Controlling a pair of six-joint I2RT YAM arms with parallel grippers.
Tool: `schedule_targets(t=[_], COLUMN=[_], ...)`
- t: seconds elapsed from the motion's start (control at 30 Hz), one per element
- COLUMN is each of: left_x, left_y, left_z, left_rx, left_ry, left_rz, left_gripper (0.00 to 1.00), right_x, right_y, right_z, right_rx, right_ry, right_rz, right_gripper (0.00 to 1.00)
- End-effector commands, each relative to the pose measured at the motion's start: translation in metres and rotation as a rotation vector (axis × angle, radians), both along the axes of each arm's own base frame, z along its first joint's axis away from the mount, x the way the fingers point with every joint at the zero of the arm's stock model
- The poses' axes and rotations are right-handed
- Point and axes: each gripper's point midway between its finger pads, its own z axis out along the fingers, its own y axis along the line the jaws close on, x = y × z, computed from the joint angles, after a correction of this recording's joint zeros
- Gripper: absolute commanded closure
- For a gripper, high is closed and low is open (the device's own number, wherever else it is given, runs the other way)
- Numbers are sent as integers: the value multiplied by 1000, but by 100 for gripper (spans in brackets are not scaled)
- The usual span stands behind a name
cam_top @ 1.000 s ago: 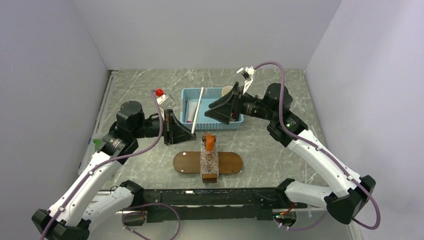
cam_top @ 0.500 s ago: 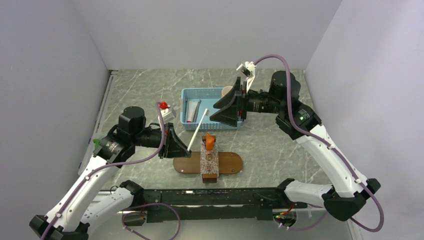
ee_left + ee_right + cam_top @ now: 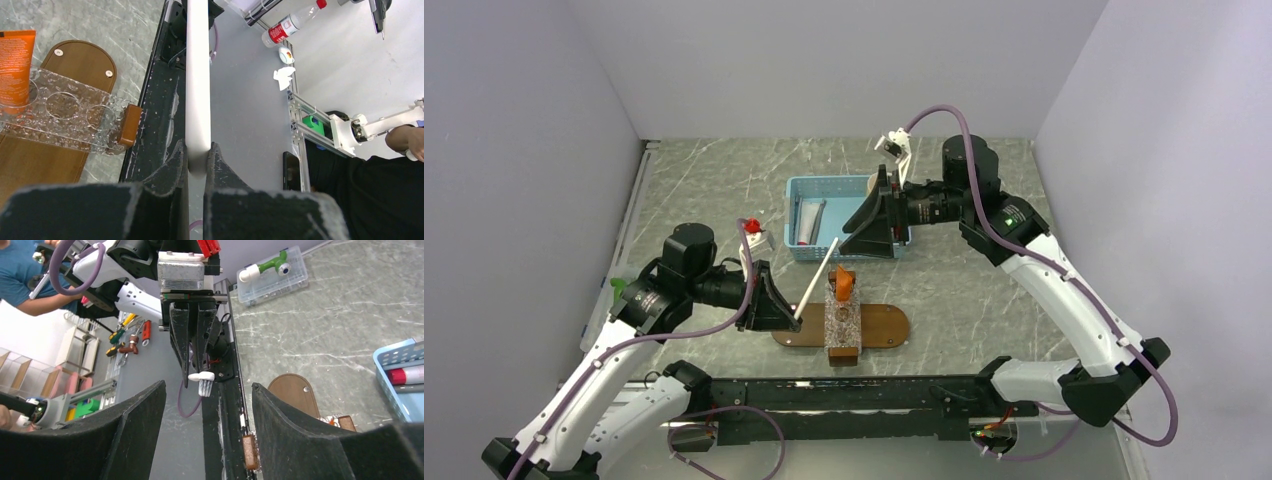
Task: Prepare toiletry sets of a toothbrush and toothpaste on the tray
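The tray [image 3: 885, 326] is a dark-brown oval board near the front edge. A clear holder with round holes [image 3: 843, 322] lies across it, and the orange toothpaste [image 3: 843, 283] stands in its far hole. My left gripper [image 3: 792, 318] is shut on the lower end of a white toothbrush [image 3: 815, 280], which slants up over the tray's left end. In the left wrist view the handle [image 3: 198, 75] runs up from the gripper [image 3: 198, 156], with the toothpaste [image 3: 15, 62] and tray [image 3: 85, 62] to the left. My right gripper [image 3: 864, 228] is open and empty over the basket's front right. Its wrist view shows the brush head [image 3: 202, 380].
A light-blue mesh basket [image 3: 809, 186] stands behind the tray with a red-capped tube [image 3: 809, 222] inside. A beige cup [image 3: 879, 182] stands at its back right corner. A clear plastic box [image 3: 270, 272] sits at the table's left. Grey walls close in three sides.
My left gripper has carried the toothbrush toward the near edge and the tray's left end. My right gripper has shifted a little toward the near edge over the basket.
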Motion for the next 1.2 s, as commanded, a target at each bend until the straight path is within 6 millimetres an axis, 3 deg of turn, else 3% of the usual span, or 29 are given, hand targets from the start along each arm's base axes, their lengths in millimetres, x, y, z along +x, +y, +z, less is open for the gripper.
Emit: schedule_targets(t=[0.0,0.4,0.63,0.97,1.1,1.17], left_x=[-6,-3,-1,2,4,7], left_y=[0,-1,-2,-3,-3,-3], left_z=[7,4,3,2,-1,-4], left_rx=[-36,-26,-15,-6,3,17], left_ry=[-40,-32,-25,-22,-20,-21], left_rz=[-41,-39,-36,-35,-26,-11], left_gripper=[100,100,100,100,100,85], right_x=[-12,-15,-18,-21,-20,-20], right_y=[1,13,16,17,17,17], right_z=[20,7,5,2,1,0], right_rx=[43,8,0,-11,-16,-19], right_ry=[-20,18,15,10,-2,-12], right_rz=[78,129,153,171,163,160], right_gripper=[36,44,57,82,100,100])
